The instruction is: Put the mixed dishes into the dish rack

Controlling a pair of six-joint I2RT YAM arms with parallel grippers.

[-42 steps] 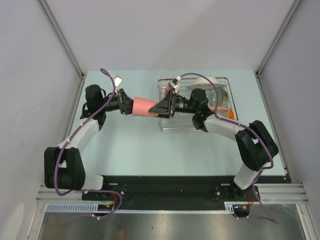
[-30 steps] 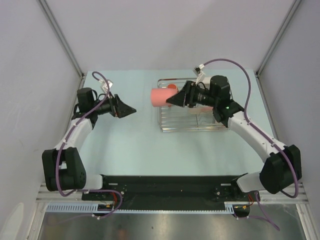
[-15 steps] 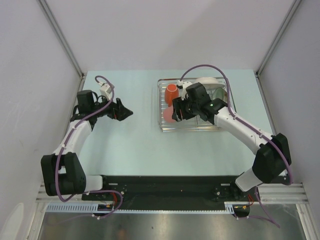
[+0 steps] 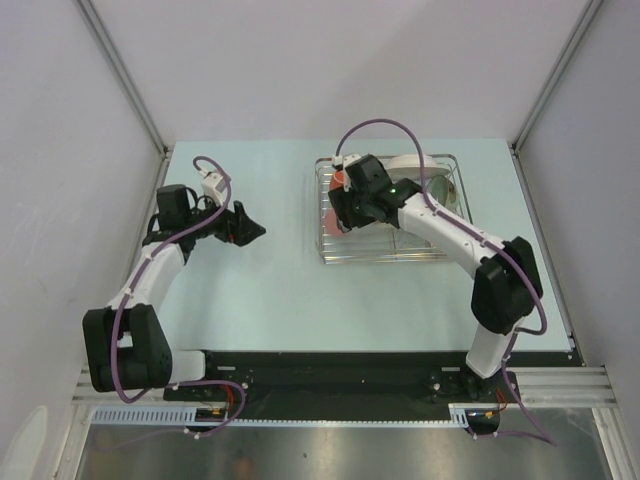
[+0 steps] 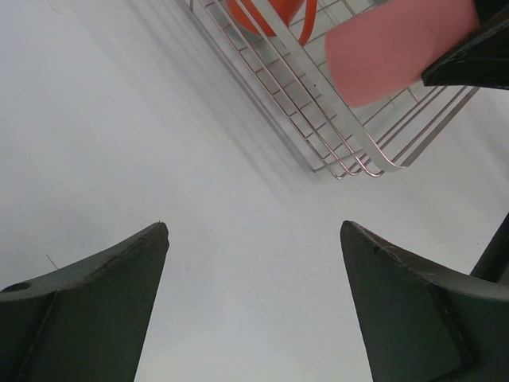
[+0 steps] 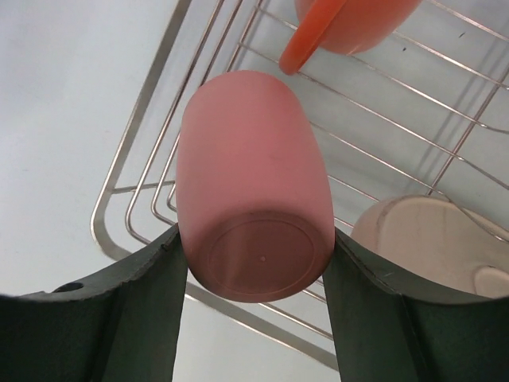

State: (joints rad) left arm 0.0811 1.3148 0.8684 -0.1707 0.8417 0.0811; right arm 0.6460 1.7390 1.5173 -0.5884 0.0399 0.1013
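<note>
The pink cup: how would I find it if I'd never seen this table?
Find the silver wire dish rack on the right half of the table, then look to its left end, where the right gripper clamps a cup between dark fingers. That is the pink cup: smooth, plain and without a handle, unlike the orange mug with a handle just beyond it.

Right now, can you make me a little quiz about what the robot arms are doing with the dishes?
1. True or false: the left gripper is holding a plate.
2. What does the right gripper hold? A) white plate B) pink cup C) green bowl
3. Fill in: the orange mug is in the ____.

Key: 1 false, it is open and empty. 2 B. 3 dish rack.
</note>
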